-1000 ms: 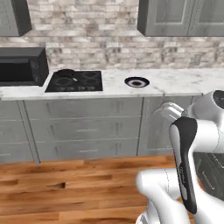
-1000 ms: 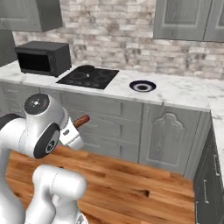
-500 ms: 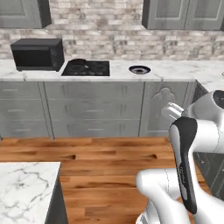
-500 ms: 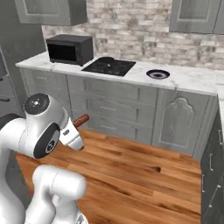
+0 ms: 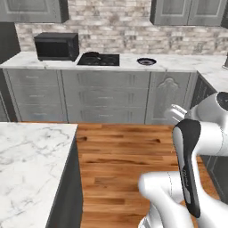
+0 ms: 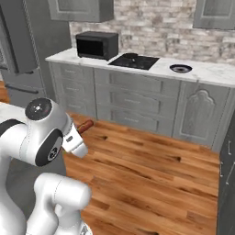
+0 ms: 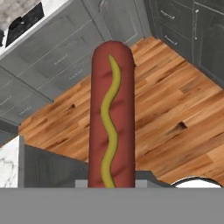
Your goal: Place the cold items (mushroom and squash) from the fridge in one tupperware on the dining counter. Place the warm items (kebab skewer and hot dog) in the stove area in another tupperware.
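Observation:
A red-brown hot dog with a wavy yellow mustard line stands up the middle of the hand view, its lower end clamped in my gripper, which is shut on it. From the right base view the hot dog's tip pokes out past my white hand, over the wood floor. The white marble dining counter lies at the lower left of the left base view, and a corner of it sits below the hot dog in the hand view. The stove is far off on the back counter.
A black microwave and a dark bowl flank the stove on the grey-cabinet counter. The fridge stands at the left. Open wood floor separates me from the cabinets. Another cabinet run is on the right.
The whole picture has shifted: the base has backed away from the stove counter and the marble dining counter has come into view at the lower left. The hot dog stays in the shut gripper.

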